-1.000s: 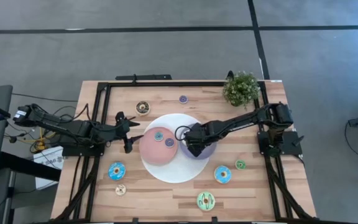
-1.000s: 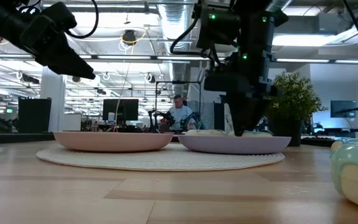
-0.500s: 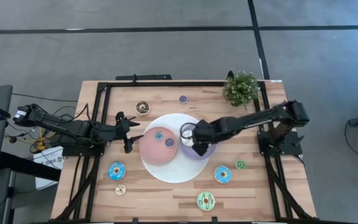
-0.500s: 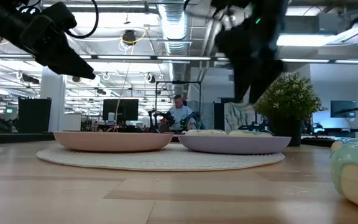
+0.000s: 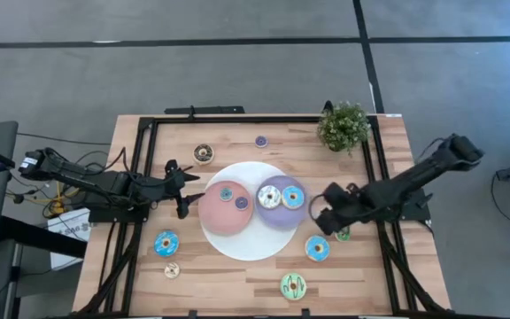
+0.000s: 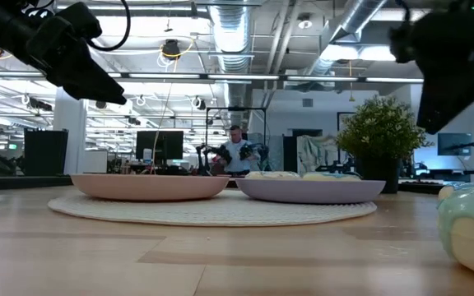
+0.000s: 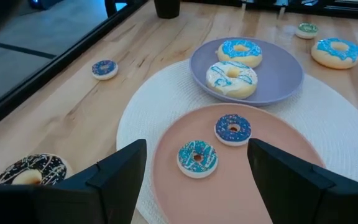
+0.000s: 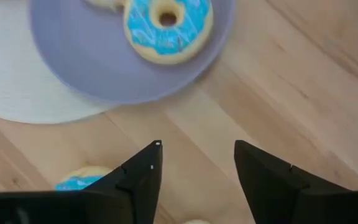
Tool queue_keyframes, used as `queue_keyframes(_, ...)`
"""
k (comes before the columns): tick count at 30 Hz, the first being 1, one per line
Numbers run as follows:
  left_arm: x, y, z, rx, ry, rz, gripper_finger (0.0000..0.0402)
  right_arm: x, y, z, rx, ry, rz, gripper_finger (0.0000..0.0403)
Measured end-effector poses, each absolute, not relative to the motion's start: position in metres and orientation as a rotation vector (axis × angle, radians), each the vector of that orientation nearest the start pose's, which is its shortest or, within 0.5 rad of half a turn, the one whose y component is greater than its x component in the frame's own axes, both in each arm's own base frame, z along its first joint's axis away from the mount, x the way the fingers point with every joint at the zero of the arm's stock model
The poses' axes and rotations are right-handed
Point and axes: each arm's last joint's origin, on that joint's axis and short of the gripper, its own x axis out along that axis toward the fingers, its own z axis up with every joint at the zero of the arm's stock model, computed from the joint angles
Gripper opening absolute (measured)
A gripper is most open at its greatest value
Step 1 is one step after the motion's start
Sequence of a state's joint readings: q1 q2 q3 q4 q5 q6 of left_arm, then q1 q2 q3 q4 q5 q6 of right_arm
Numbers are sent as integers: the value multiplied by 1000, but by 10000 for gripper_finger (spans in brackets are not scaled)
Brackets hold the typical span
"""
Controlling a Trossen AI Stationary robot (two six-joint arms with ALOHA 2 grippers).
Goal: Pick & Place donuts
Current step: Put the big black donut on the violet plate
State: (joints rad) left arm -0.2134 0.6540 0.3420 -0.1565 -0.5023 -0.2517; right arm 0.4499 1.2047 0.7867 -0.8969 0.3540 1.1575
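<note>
Withdrawn right hand (image 5: 324,213); purple plate (image 5: 273,213) holds two donuts (image 5: 292,197).

We see a round white woven mat (image 5: 246,241) at the table's middle, bearing a round pink plate (image 5: 216,213) on the left and a round purple plate (image 5: 277,214) touching it on the right. Two small blue-iced donuts (image 5: 226,194) lie on the pink plate. A white-iced donut (image 5: 268,197) and a larger blue-iced donut (image 5: 292,197) lie side by side on the purple plate. A green potted plant (image 5: 343,126) stands behind, to the right.
</note>
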Motion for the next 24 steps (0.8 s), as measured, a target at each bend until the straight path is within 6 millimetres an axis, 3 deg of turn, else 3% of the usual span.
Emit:
queue_keyframes(7, 146, -17, 214, -96, 371, 360, 274, 153, 70, 198, 454, 784, -491, 189)
queue_keyframes(14, 156, -6, 233, -79, 307, 665, 274, 146, 62, 178, 394, 657, -467, 184)
queue_keyframes(18, 172, 11, 244, -143, 379, 760, 274, 145, 59, 171, 400, 651, -479, 180)
queue_keyframes(24, 196, 59, 249, -237, 658, 879, 274, 145, 55, 166, 399, 647, -508, 176)
